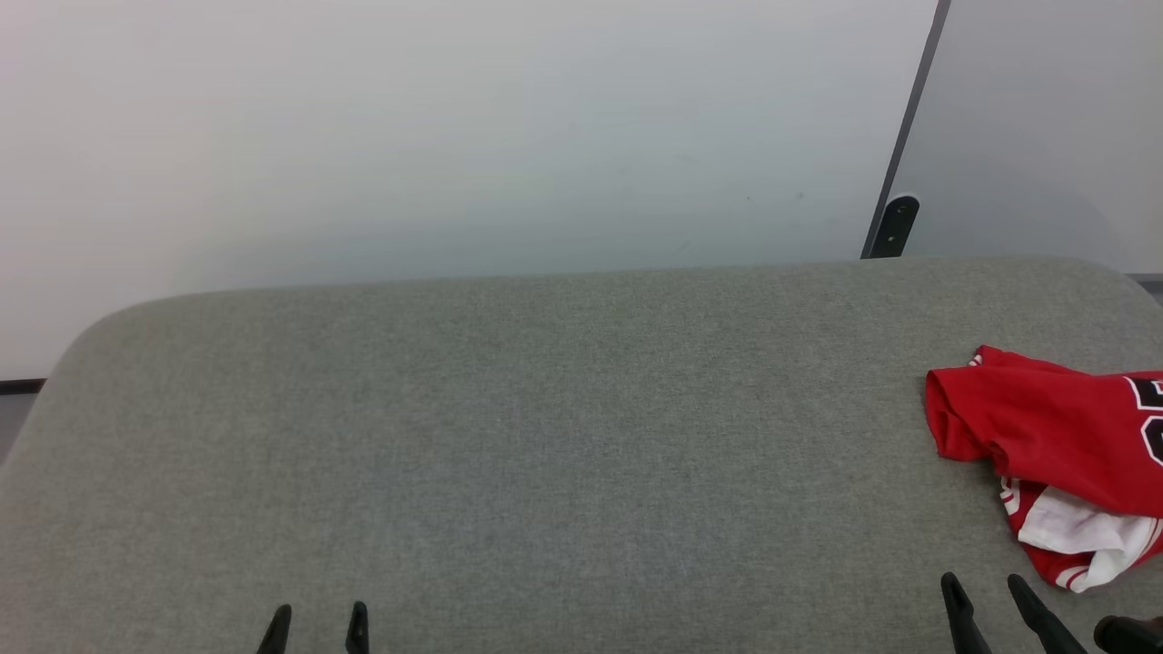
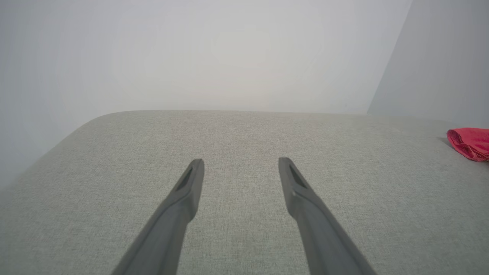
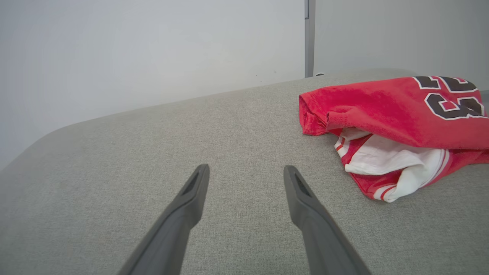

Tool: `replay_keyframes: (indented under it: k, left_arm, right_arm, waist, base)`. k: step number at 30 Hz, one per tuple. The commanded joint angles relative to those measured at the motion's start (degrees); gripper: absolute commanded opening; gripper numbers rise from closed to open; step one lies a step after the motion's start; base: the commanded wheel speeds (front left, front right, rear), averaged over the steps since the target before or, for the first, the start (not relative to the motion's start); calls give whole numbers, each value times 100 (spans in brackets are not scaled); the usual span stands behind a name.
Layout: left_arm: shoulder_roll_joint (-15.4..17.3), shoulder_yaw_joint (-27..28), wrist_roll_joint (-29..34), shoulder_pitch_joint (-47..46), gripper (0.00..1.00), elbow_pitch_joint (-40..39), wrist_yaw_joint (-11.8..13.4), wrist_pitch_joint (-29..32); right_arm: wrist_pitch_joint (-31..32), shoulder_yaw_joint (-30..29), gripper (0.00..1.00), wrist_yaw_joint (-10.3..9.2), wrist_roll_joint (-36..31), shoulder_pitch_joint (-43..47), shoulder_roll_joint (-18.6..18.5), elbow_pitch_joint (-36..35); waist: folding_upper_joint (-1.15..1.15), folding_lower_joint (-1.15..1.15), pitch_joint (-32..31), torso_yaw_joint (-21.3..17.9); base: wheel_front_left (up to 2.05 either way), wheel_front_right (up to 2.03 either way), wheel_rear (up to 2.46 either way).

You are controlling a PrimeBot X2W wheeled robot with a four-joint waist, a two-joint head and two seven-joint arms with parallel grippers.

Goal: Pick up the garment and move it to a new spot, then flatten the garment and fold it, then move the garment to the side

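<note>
Number on garment (image 3: 382, 110): black, white-outlined digits (image 3: 454, 106) are showing on the red cloth in the right wrist view, reading as "23", though folds are distorting them.
Row beyond the digits: black letter fragments (image 3: 443, 82) are showing, too partial to read.
Head view: a print fragment (image 1: 1149, 418) is running off the right edge, unreadable.

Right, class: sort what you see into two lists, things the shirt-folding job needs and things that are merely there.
For the job: red shirt, crumpled at the right; left hand, open; right hand, open, nearer the shirt.
Just there: grey padded top under the shirt; white wall; dark wall strip.
</note>
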Motion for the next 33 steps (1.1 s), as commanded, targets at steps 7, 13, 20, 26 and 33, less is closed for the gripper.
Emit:
replay_keyframes:
  k: [7,13,20,26,33]
  left_arm:
    - [47,-12,-12,70,100,-64,66,13]
    - [-18,-46,-13,9,0,84,54,2]
    - [-84,-39,-569,-132,0,277,1,92]
    - [-100,4,-1235,-335,0,421,-85,210]
    - [-123,54,-1947,-557,0,584,-182,340]
  right_arm:
    - [-2,55,100,-8,1,1,5,1]
    - [2,66,0,1,7,8,20,146]
    - [-2,59,0,1,503,-123,41,393]
    - [-6,31,0,0,1093,-296,49,543]
    - [-10,0,0,0,1730,-482,60,703]
  waist:
    - [0,0,12,-18]
    - [0,0,17,-21]
    - [0,0,31,-21]
    - [0,0,46,-20]
    - [0,0,65,-19]
  base:
    - [0,0,0]
    - [0,0,0]
    - [0,0,0]
    - [0,0,0]
    - [0,0,0]
